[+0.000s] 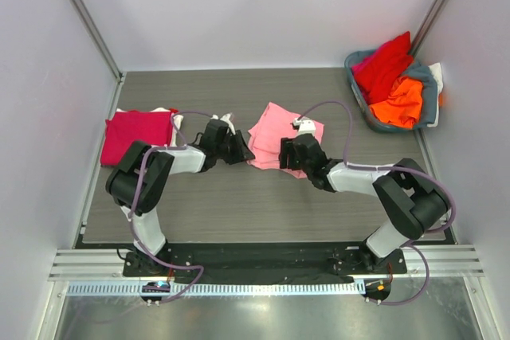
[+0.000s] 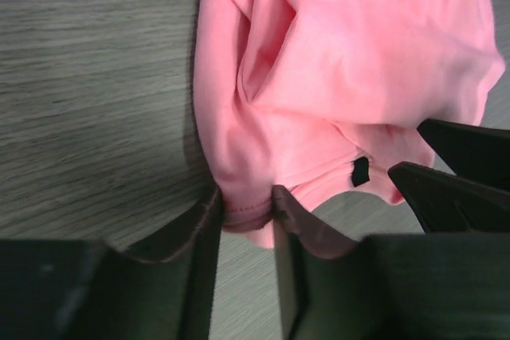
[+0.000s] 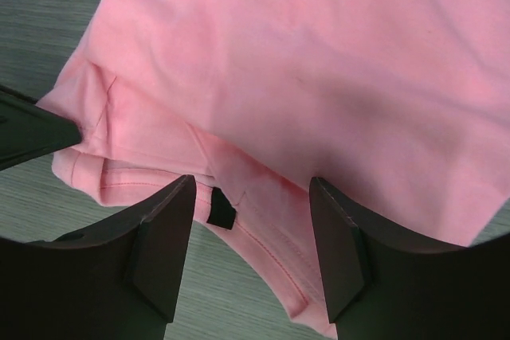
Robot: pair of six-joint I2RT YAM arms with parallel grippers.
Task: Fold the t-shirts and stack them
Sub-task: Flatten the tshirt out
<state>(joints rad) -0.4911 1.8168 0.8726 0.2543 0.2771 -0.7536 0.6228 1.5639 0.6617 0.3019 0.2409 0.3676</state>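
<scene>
Two hands meet at the near edge of the light pink t-shirt (image 1: 275, 134), which lies loosely folded on the bench (image 1: 239, 197) in the middle of the top view. Your left hand (image 2: 245, 206) is clenched on that shirt: at the bottom centre of its wrist view, a fold of the stitched hem is pinched between the two fingers. Your right hand (image 3: 251, 197) is released, with its fingers spread wide over the same hem. A small black tag (image 3: 221, 211) shows between them. You cannot tell from these views whether those fingertips touch the cloth. The two hands sit just beside each other, each visible at the edge of the other's wrist view.

At the left of the top view, a crimson t-shirt (image 1: 135, 137) lies folded flat, with a white t-shirt (image 1: 178, 123) peeking out at its right edge. In the upper right corner, the basket (image 1: 429, 91) holds a red t-shirt (image 1: 386, 65) and an orange t-shirt (image 1: 398, 103), heaped and unfolded.
</scene>
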